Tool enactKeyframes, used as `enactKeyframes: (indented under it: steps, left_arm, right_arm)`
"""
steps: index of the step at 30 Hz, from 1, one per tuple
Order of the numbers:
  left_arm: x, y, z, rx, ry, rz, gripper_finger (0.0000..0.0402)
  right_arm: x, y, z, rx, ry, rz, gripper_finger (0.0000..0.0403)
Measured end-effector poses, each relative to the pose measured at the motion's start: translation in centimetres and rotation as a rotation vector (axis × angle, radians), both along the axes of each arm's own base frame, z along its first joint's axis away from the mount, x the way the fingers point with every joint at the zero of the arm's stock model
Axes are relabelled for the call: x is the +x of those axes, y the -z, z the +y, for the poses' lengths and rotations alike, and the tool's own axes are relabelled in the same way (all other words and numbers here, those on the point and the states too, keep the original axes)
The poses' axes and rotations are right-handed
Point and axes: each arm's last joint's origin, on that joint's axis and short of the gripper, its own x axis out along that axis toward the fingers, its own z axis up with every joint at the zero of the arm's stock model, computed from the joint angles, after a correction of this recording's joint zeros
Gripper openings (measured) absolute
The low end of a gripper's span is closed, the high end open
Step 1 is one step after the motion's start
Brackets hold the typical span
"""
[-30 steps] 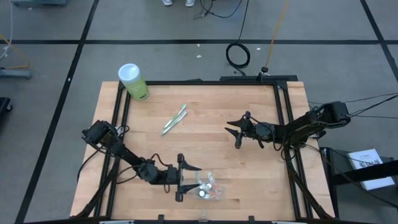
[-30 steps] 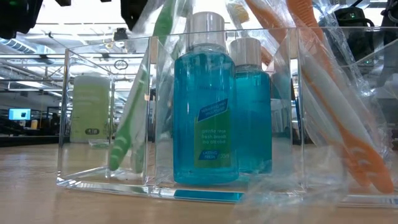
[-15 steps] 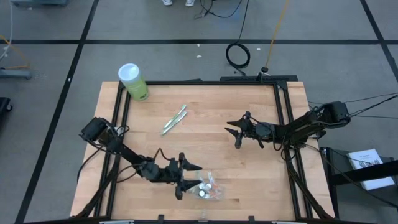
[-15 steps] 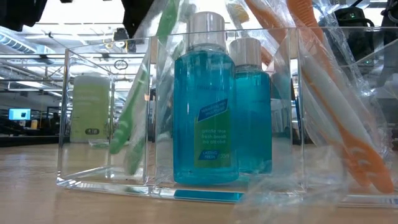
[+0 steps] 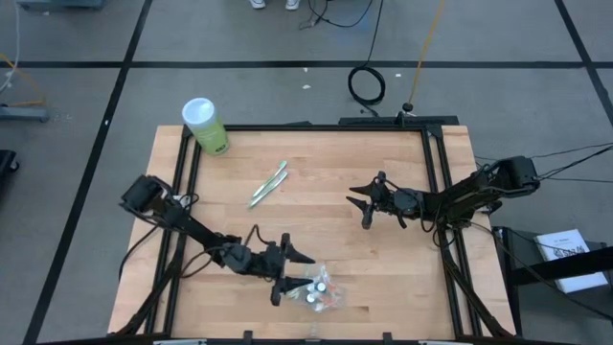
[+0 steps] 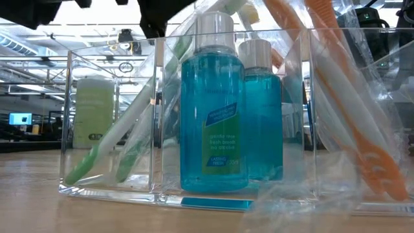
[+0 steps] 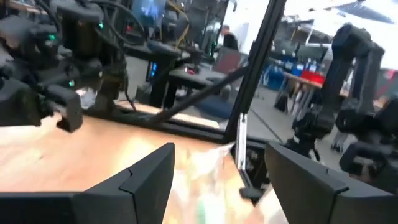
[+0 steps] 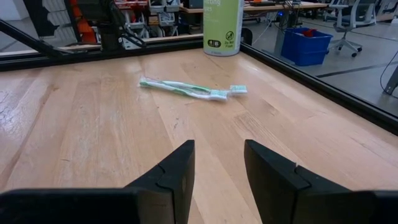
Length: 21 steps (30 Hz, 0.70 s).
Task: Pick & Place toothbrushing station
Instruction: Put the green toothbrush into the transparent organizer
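the clear organizer (image 6: 187,116) sits at the near edge of the worktop (image 5: 316,211), holding two blue bottles (image 6: 213,110), green toothbrushes (image 6: 110,145) leaning in one compartment and crinkly wrapped orange ones (image 6: 349,116). two more toothbrushes (image 5: 267,184) lie loose mid-worktop, side by side. the next fetch should take one brush by its handle, judged, and lower it gently. the left gripper (image 5: 290,275) reaches low beside the organizer, jaws spread and empty. the right gripper (image 5: 365,205) waits over the worktop, jaws apart, holding nothing.
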Motion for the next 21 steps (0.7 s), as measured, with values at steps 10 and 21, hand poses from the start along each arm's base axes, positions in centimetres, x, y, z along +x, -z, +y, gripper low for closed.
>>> enactKeyframes:
  steps: [10,21]
  left_arm:
    - [-1.9,-3.9,1.9,0.075,-0.151,0.12,0.0255]
    - [-5.5,-3.9,11.7,0.248,-0.799,0.598,0.0255]
  right_arm:
    - [0.0,0.0,0.0,0.001,0.0,0.0,0.013]
    - [0.0,0.0,0.0,0.001,0.0,0.0,0.013]
